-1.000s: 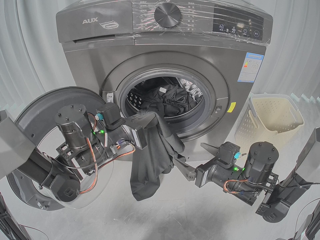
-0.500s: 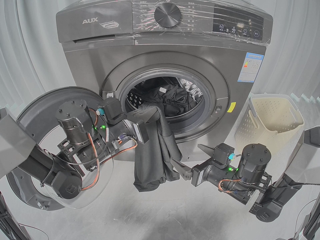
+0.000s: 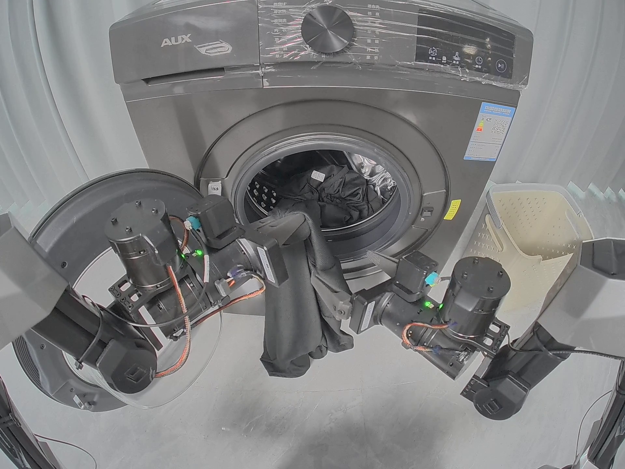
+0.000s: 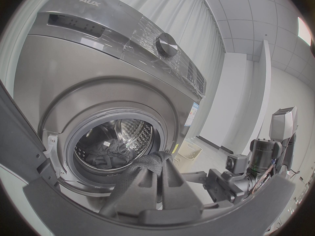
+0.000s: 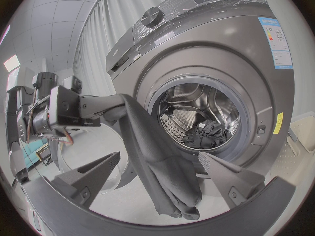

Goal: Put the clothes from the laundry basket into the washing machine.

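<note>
A black garment (image 3: 299, 307) hangs from my left gripper (image 3: 296, 223), which is shut on its top end just in front of the washing machine's (image 3: 312, 99) open drum. In the left wrist view the shut fingers (image 4: 170, 177) pinch the cloth (image 4: 131, 177). My right gripper (image 3: 345, 275) is open, one finger on each side of the hanging garment (image 5: 157, 167), low and to the right of the drum mouth. More black clothes (image 3: 325, 193) lie inside the drum (image 5: 205, 136).
The round door (image 3: 78, 229) stands swung open at the left, behind my left arm. A cream laundry basket (image 3: 534, 229) sits on the floor right of the machine, close to my right arm. Bare grey floor lies in front.
My right gripper has moved left, closing in on the hanging garment until its open fingers straddle it. The garment's lower end has lifted a little; my left gripper stays about where it was.
</note>
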Robot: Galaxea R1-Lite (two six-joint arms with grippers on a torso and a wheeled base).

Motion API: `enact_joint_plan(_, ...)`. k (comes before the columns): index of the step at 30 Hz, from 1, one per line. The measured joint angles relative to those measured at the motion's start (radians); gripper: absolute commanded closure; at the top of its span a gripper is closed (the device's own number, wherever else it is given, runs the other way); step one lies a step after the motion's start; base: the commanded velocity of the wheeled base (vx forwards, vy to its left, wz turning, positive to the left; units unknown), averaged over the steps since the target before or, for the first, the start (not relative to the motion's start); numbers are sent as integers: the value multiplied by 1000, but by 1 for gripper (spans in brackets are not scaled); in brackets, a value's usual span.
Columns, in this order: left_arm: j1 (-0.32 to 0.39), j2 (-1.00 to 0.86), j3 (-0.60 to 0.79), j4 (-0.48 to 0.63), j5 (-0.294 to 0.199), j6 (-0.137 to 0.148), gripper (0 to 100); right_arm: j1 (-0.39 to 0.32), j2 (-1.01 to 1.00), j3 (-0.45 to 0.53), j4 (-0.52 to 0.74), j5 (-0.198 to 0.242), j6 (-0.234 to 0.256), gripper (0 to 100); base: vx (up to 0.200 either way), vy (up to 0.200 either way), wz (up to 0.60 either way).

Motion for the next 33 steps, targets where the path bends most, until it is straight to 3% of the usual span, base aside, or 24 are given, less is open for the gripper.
enact_joint_plan(13,-7,-14,25,-4,0,2,100,-74,76,-114,5,-6,-11,0,0,0,0)
enact_joint_plan(33,-14,-24,24,-3,0,0,100,-84,159,-136,4,-9,-15,0,0,0,0)
